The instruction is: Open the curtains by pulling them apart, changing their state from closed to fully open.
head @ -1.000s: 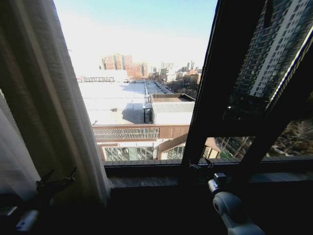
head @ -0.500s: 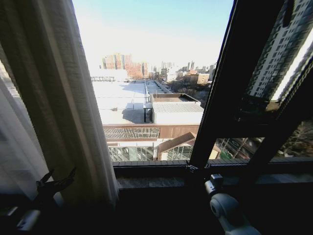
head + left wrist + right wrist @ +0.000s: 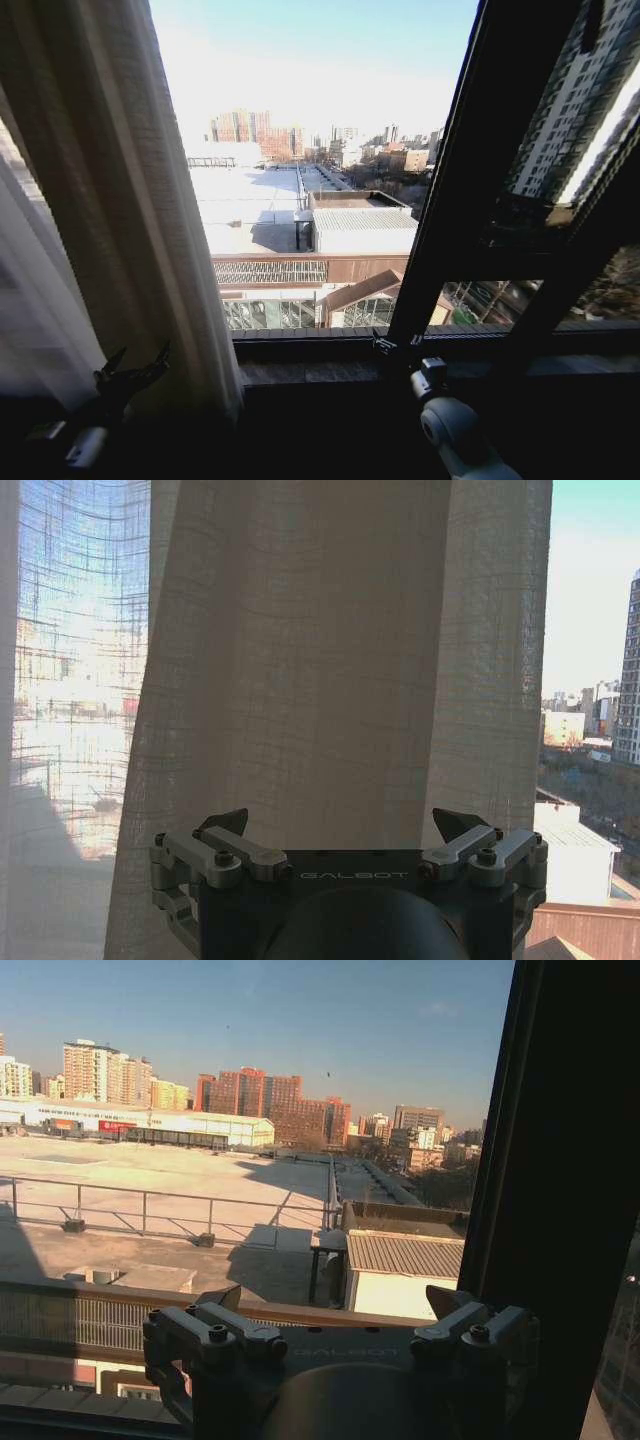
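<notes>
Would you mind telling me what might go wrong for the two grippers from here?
The open left gripper sits in front of the thicker beige-brown pleated curtain; its fingertips may snag the loose weave. The open right gripper hangs near the dark window frame bar and sill, so a sideways sweep may strike them.

I see the curtains [image 3: 120,200] run past the frame's top and left edges. Beside them, shadow swallows my left gripper's [image 3: 132,367] arm.

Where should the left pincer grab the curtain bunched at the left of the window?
Probably the gathered pleats of the curtain just ahead of the open left pincer, approached straight on. The folds hang vertically, so fingers spread sideways can pinch one bundle.
</notes>
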Available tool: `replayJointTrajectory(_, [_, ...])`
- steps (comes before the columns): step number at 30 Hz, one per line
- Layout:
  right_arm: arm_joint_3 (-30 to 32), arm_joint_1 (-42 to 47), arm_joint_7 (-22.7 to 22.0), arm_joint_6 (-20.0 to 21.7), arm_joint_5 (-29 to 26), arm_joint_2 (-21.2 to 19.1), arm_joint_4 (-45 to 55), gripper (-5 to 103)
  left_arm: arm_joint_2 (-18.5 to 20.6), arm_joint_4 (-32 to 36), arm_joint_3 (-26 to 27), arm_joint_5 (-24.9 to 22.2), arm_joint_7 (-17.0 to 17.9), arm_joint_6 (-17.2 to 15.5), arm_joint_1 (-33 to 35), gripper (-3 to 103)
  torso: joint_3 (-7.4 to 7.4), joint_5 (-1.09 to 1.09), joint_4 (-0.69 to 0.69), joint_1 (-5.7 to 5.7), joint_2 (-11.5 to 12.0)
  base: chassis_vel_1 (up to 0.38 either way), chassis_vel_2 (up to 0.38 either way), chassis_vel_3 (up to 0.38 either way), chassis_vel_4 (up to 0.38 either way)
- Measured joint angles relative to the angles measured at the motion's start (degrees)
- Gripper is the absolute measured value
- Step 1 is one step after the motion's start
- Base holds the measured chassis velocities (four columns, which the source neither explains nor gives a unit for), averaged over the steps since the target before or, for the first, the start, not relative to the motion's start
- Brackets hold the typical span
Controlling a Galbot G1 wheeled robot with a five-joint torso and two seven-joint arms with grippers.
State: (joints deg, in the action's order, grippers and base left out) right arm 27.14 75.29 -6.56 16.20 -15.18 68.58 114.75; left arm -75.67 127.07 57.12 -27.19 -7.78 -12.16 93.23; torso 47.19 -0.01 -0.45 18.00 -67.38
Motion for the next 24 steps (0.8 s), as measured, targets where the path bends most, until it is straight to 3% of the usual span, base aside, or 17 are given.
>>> replayJointTrajectory(5, [-0.1,0.2,0.0,-0.2,0.8,0.3,0.1,100,1.2,-0.5,-3.4,1.0,0.7,-0.3,-2.2,100,0.01,0.04,0.00,0.00,0.0,0.000,0.000,0.000,0.000])
replayJointTrajectory(17, [0.6,2.3,-0.3,-1.2,2.0,0.3,1.8,100,4.5,-8.0,-12.4,2.1,7.8,-0.9,-12.0,100,0.00,0.02,0.00,-0.01,0.0,0.000,0.000,0.000,0.000])
replayJointTrajectory(23, [0.5,2.5,-1.2,-1.4,2.1,0.3,2.1,100,5.1,-9.8,-16.1,2.8,9.0,-1.4,-14.9,101,0.00,0.03,0.00,-0.01,0.0,0.000,0.000,0.000,0.000])
replayJointTrajectory(24, [0.5,2.5,-1.4,-1.4,2.1,0.3,2.2,100,5.1,-9.9,-16.6,3.1,9.1,-1.5,-15.1,97,0.01,0.03,0.00,-0.01,0.0,0.000,0.000,0.000,0.000])
